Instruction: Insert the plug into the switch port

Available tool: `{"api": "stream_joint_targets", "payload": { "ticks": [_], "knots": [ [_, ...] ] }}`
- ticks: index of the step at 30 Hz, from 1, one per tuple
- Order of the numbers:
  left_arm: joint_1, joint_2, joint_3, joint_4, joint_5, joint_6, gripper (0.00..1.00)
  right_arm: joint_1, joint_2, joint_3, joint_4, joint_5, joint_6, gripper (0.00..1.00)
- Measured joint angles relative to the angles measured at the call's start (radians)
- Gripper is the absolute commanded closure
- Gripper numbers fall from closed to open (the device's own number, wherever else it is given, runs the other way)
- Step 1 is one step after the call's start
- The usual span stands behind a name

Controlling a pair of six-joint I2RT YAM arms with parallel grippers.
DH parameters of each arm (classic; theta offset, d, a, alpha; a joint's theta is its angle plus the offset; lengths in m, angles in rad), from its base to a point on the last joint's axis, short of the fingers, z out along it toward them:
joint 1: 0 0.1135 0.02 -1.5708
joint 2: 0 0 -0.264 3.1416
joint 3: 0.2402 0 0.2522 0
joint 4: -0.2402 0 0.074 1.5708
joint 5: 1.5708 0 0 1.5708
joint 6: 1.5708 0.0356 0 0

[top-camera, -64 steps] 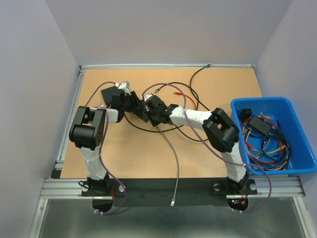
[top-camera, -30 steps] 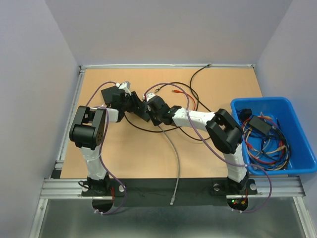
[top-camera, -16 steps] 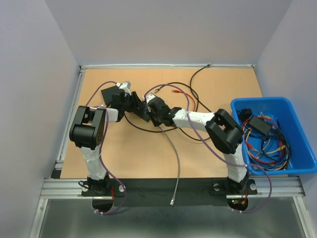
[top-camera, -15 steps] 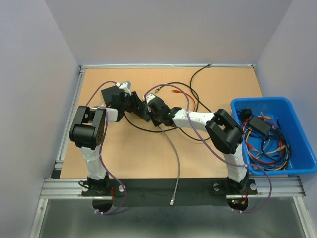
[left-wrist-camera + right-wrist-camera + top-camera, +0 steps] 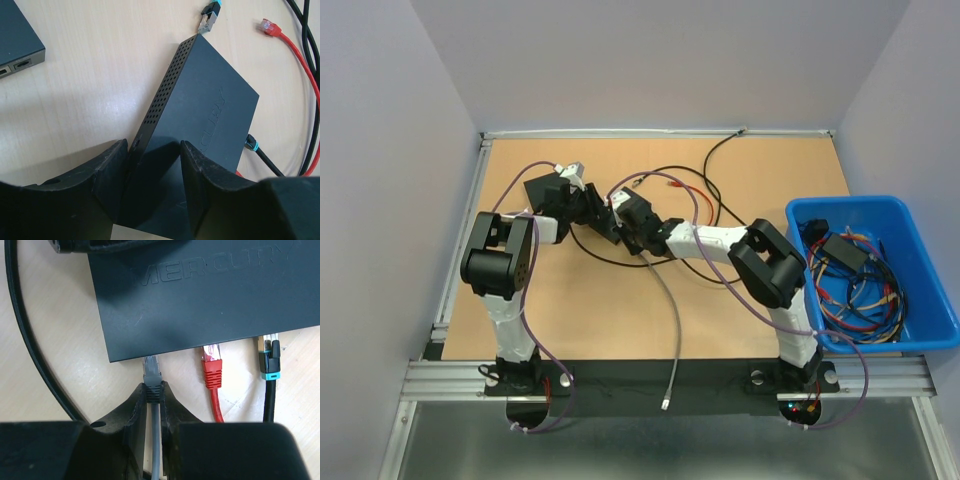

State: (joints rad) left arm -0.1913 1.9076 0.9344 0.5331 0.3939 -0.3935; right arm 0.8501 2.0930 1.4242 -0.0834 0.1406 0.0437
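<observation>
Black switch (image 5: 200, 290), grey plug (image 5: 151, 369), red plug (image 5: 212, 372), black plug (image 5: 270, 357) with seemingly teal band.

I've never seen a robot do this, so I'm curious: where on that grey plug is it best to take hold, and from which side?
On the grey plug, likely the boot just behind the tip, pinched across its sides, coming from the cable end, opposite the switch. That leaves the tip free to go in and keeps the fingers clear of the red plug beside it.

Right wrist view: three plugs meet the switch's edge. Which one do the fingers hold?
The grey plug, leftmost, pinched between the fingers; the red plug and black plug sit free beside it.
</observation>
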Motion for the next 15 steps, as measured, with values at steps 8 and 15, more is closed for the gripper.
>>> {"api": "stream_joint_targets", "payload": {
  "ticks": [8, 15],
  "knots": [
    [0.01, 0.008, 0.011, 0.002, 0.002, 0.008, 0.44, 0.0, 0.01, 0.0, 0.037, -0.01, -0.021, 1.0],
    [0.01, 0.008, 0.011, 0.002, 0.002, 0.008, 0.44, 0.0, 0.01, 0.0, 0.039, -0.01, -0.025, 1.0]
  ]
}}
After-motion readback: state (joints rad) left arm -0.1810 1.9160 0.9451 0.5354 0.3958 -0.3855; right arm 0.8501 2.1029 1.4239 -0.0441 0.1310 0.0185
